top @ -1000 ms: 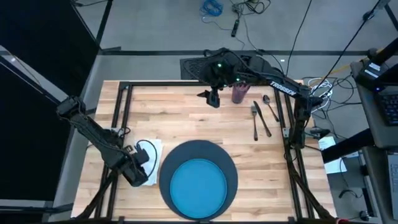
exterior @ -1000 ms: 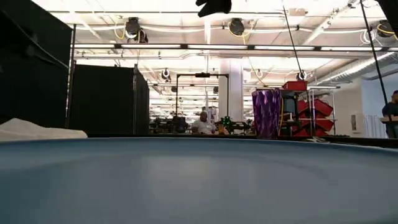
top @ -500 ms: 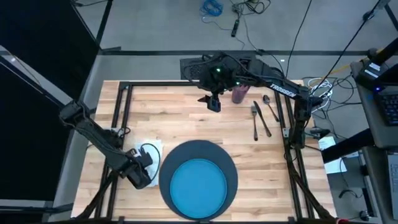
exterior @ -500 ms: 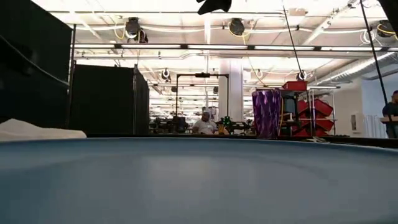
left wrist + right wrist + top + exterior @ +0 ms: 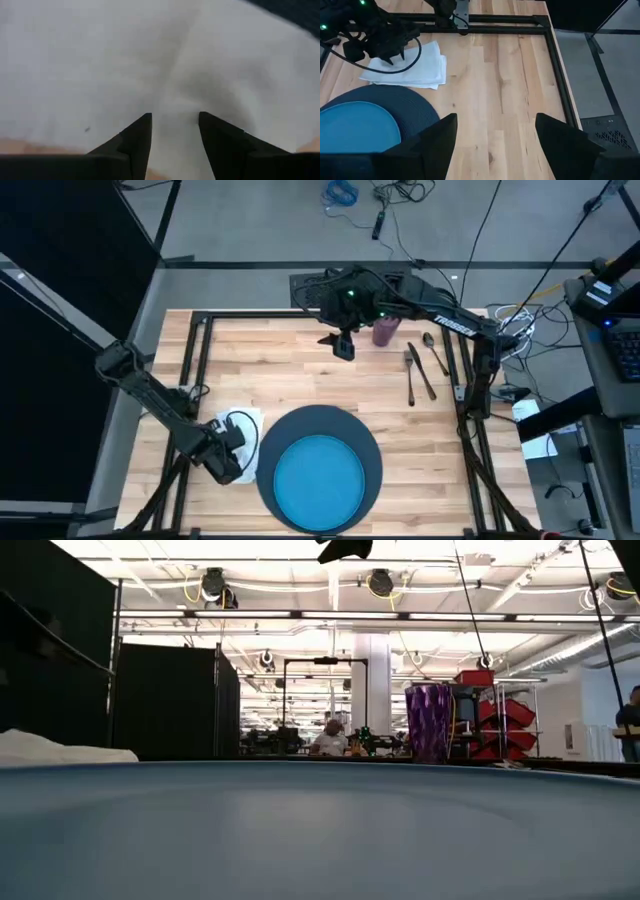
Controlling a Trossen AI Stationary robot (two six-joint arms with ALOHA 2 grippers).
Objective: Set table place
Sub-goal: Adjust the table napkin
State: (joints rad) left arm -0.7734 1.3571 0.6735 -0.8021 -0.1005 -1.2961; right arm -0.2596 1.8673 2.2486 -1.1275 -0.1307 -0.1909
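Left jaws over the napkin, right jaws raised at the far side of the surface.

The left gripper (image 5: 232,452) sits low on the white cloth napkin (image 5: 410,64) at the near left of the butcher-block surface (image 5: 290,375), jaws spread with cloth between them. Just beside the napkin lies the dark grey charger (image 5: 318,422) carrying the blue plate (image 5: 320,480). Farther back, the right gripper (image 5: 341,346) hangs open above bare wood, near the purple cup (image 5: 386,330). The fork (image 5: 409,376), knife (image 5: 421,370) and spoon (image 5: 434,352) lie at the right.
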